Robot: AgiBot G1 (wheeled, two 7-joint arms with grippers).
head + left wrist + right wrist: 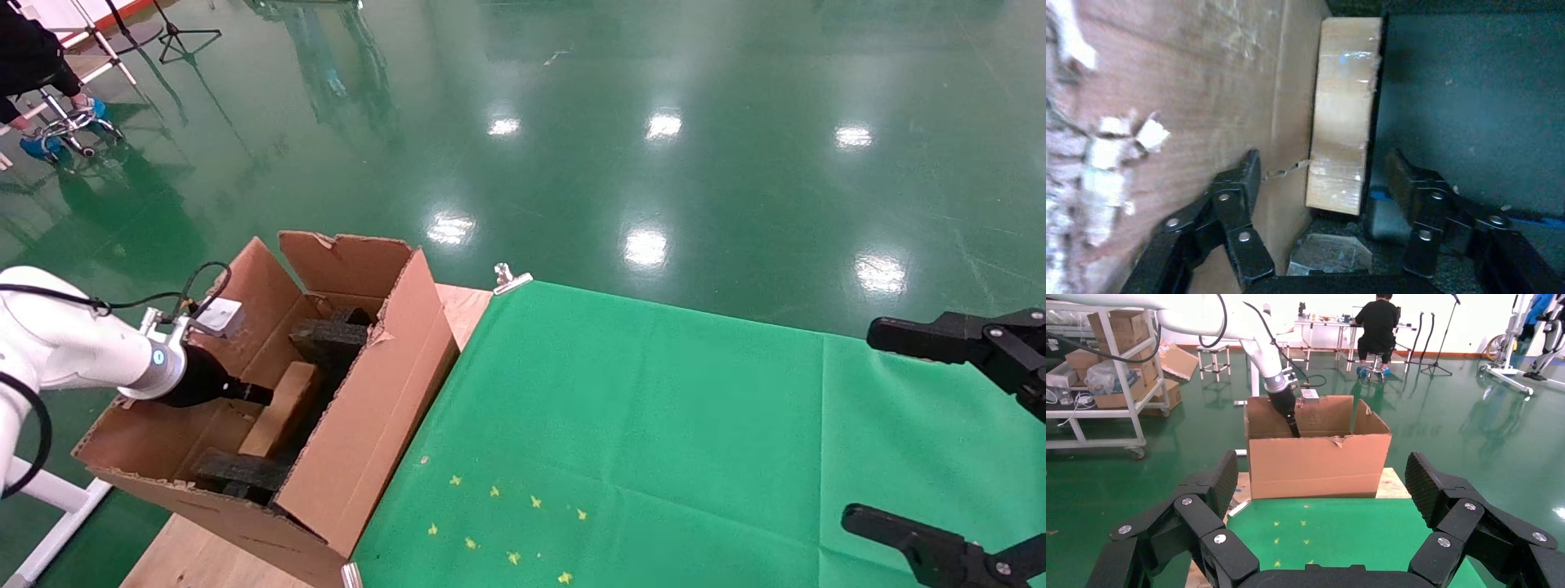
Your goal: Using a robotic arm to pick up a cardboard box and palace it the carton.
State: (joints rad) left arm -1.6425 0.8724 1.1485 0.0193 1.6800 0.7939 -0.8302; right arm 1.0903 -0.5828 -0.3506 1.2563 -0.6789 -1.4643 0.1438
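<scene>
As the head view looks down, the white arm (pixel 73 351) on the left reaches into the carton (pixel 376 408), which sits on the desk (pixel 654 425) by the green cloth. The box (pixel 282 408) lies inside the carton, between black foam (pixel 327 339) blocks. The right gripper (pixel 972 441) hangs far off at the right edge, wide open and holding nothing. In the left wrist view, the left gripper (pixel 1321 184) is open, with its fingers (pixel 1245 177) on both sides of the box (pixel 1343 116) but not touching it. The box leans close by the carton wall (pixel 1199 92). It looks light and stiff, and its shiny tape may be slippery, so the two long flat sides look best to hold. In the right wrist view, the carton (pixel 1318 465) stands ahead with the arm (pixel 1269 367) dipping in. I can read no words or labels anywhere.
</scene>
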